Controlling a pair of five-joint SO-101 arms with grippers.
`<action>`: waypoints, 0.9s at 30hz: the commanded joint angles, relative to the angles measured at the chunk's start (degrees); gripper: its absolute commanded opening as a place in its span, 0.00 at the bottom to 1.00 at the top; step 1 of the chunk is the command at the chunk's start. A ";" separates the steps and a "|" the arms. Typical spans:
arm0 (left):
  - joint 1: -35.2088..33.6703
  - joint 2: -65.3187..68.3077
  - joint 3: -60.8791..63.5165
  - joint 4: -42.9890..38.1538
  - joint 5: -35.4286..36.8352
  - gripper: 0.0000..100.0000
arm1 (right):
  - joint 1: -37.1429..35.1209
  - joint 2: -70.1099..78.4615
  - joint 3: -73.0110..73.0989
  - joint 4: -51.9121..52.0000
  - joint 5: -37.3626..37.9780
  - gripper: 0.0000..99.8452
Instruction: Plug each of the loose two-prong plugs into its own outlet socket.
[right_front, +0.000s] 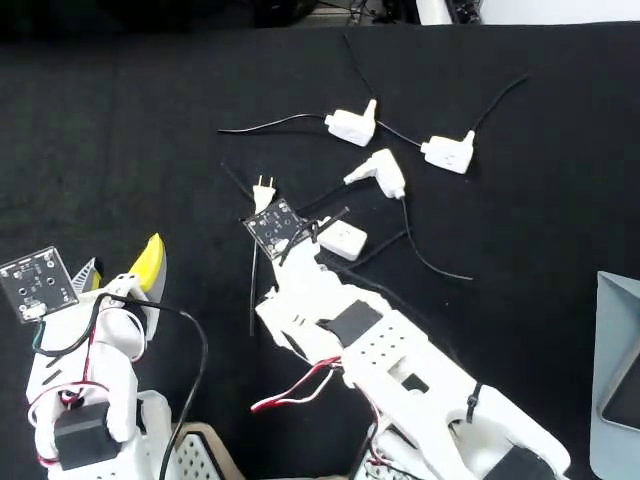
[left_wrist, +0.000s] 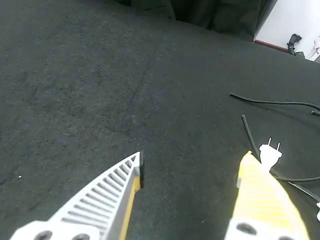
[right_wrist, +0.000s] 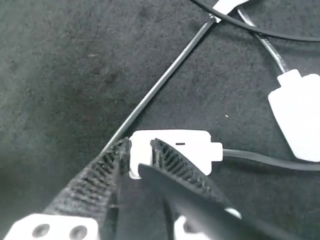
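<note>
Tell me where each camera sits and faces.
High view: fixed above the table, looking down on the left arm and right arm.
Left wrist view: left wrist, facing across the table past the open left gripper.
Right wrist view: right wrist, facing down past the right gripper at an outlet socket.
Shared: high and left wrist views show a loose plug.

A black cloth (right_front: 120, 130) lies spread wide, with a grey container (right_front: 615, 370) at one edge.
</note>
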 joint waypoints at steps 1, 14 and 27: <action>-0.22 -0.26 -0.75 -1.67 0.09 0.31 | 2.64 0.13 -1.63 0.70 -0.18 0.01; -0.22 -0.26 -0.75 -1.67 0.09 0.31 | 2.37 4.26 -0.22 -0.09 2.29 0.01; -0.31 -0.26 -0.75 -1.58 0.09 0.31 | 2.20 14.37 -4.79 -0.62 2.37 0.01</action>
